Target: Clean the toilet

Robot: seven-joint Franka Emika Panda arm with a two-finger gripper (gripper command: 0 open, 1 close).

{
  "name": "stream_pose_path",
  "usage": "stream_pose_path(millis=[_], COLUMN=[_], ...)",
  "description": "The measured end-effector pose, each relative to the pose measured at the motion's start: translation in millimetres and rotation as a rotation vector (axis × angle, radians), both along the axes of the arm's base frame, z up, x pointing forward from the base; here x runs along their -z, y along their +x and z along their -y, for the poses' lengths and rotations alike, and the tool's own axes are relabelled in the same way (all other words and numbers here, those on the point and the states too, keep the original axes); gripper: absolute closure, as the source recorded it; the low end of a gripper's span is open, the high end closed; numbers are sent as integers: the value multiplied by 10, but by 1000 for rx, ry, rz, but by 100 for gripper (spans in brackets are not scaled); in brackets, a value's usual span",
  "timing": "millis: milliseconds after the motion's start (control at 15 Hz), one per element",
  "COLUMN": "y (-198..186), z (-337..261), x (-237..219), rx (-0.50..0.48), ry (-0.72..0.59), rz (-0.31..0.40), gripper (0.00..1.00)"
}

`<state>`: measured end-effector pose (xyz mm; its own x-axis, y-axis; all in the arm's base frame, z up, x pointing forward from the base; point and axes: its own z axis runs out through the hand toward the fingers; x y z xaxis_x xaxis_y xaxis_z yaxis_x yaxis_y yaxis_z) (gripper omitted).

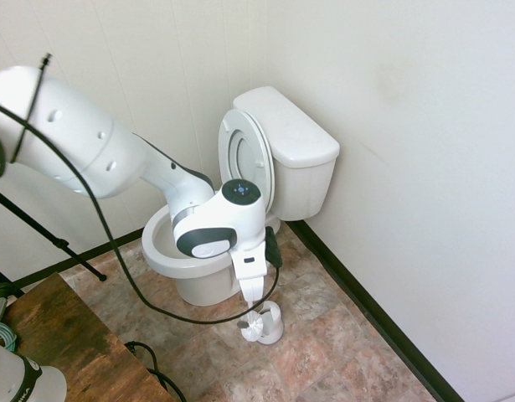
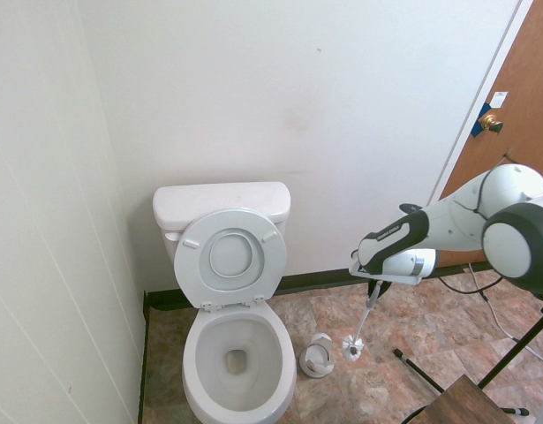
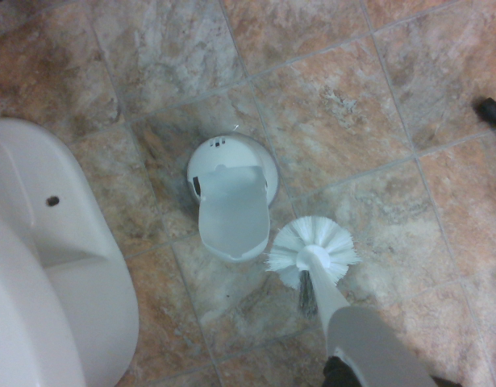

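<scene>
While the claw (image 2: 373,284) points down, clenched on the brush (image 2: 363,325) whose long axis hangs near upright, head low over the tile, the holder (image 2: 318,357) lies between it and the toilet (image 2: 237,353), bowl open.

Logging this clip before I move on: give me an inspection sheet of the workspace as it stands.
Surface: mottled brown tile floor, no spills seen.
Job's things: toilet, seat and lid raised against the tank, bowl open.
Clutter: brush holder on the floor beside the toilet, empty.
Tool: shut on the toilet brush, which hangs head down, clear of the holder.
Cables: black cable hanging from the arm.
Surroundings: white walls, dark baseboard, wooden door with knob, wooden tabletop.
</scene>
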<state>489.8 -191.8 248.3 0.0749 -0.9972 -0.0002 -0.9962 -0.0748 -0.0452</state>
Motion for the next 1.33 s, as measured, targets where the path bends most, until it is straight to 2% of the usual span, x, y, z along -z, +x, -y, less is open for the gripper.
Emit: stream_pose_path(millis=[133, 333, 533, 1067, 1333], y=[12, 58, 106, 289, 374], z=[-103, -180, -470, -2301, -3125], x=[-494, -540, -903, -1742, -1910], rx=[-19, -31, -46, -124, -172], ry=[4, 12, 7, -16, -20], rz=[-17, -10, 46, 151, 167], gripper=[100, 100, 100, 100, 100])
